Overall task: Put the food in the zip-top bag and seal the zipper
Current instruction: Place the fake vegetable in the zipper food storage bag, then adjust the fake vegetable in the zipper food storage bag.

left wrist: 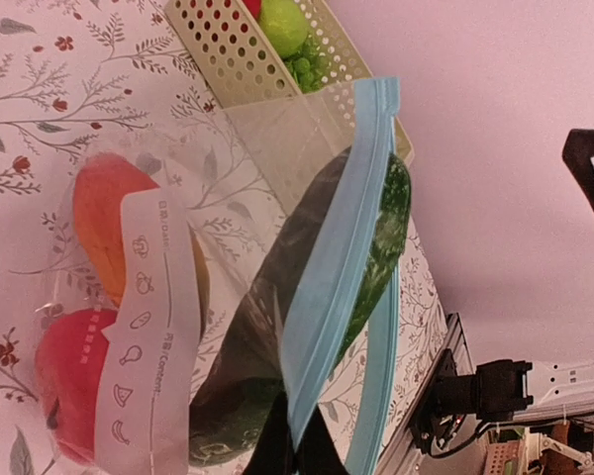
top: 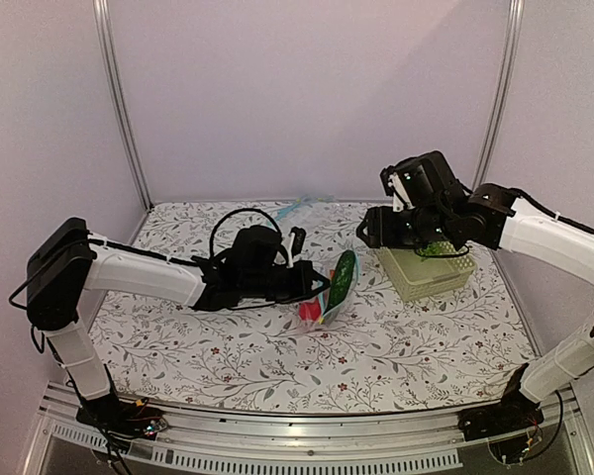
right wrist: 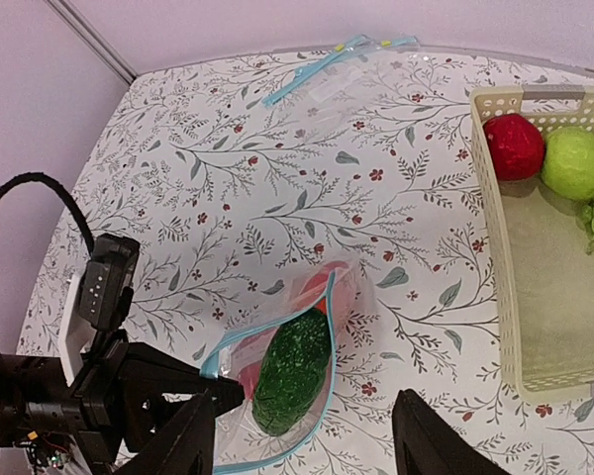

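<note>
Your left gripper [top: 312, 284] is pinched on the rim of the zip-top bag [left wrist: 168, 327] at mid-table. The film looks thin, limp and slippery, so grip the zipper [left wrist: 327, 287] near its ends. The stiff cucumber [right wrist: 292, 371] pokes past the mouth, and your right gripper [right wrist: 307, 416] hangs wide and empty near the basket [top: 431, 287].

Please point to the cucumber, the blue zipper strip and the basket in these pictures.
cucumber [right wrist: 292, 371], right wrist view, middle of its dark green body.
zipper [left wrist: 337, 267], left wrist view, middle of the light blue strip.
basket [right wrist: 497, 259], right wrist view, rim of its left wall.
</note>
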`<state>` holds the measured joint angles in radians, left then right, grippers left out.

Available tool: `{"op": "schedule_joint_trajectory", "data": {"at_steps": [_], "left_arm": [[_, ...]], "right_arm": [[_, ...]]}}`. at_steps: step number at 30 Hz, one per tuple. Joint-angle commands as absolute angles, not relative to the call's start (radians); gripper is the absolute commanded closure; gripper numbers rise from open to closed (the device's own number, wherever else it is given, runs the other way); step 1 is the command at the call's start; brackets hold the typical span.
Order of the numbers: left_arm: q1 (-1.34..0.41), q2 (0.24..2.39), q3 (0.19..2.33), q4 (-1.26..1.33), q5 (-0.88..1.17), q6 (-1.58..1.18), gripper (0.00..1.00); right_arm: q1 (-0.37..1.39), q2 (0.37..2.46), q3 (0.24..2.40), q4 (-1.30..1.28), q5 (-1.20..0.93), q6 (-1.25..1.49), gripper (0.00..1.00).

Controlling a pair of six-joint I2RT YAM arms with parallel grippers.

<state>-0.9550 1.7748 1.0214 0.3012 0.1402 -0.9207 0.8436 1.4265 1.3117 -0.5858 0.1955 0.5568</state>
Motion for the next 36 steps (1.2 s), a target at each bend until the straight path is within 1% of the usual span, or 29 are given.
{"op": "schedule_joint_trajectory", "data": {"at_steps": [1, 9, 11, 14, 20, 27, 36], "left_arm": [[-0.96, 1.77, 0.995, 0.299, 0.193, -0.872, 1.0], [-0.959, 1.753, 0.976, 0.298, 0.195, -0.873, 1.0], [-0.958, 1.751, 0.974, 0.299, 0.192, -0.875, 1.0], [-0.957, 1.752, 0.978, 0.298, 0.191, -0.878, 1.0], [-0.953, 1.761, 0.996, 0.298, 0.203, -0.875, 1.0], [-0.95, 1.765, 1.011, 0.297, 0.223, -0.863, 1.0], [-0.948, 1.767, 1.011, 0.342, 0.25, -0.87, 1.0]], "right_arm": [[0.805, 1.453, 1.365, -0.69, 0.067, 0.464, 0.43], [0.8, 1.539, 1.394, -0.691, -0.094, 0.434, 0.59], [0.799, 1.549, 1.392, -0.688, -0.116, 0.438, 0.64], [0.8, 1.555, 1.37, -0.679, -0.126, 0.453, 0.68], [0.805, 1.543, 1.308, -0.646, -0.116, 0.486, 0.72], [0.82, 1.584, 1.272, -0.574, -0.088, 0.493, 0.74], [0.834, 1.664, 1.248, -0.507, 0.074, 0.483, 0.82]]}}
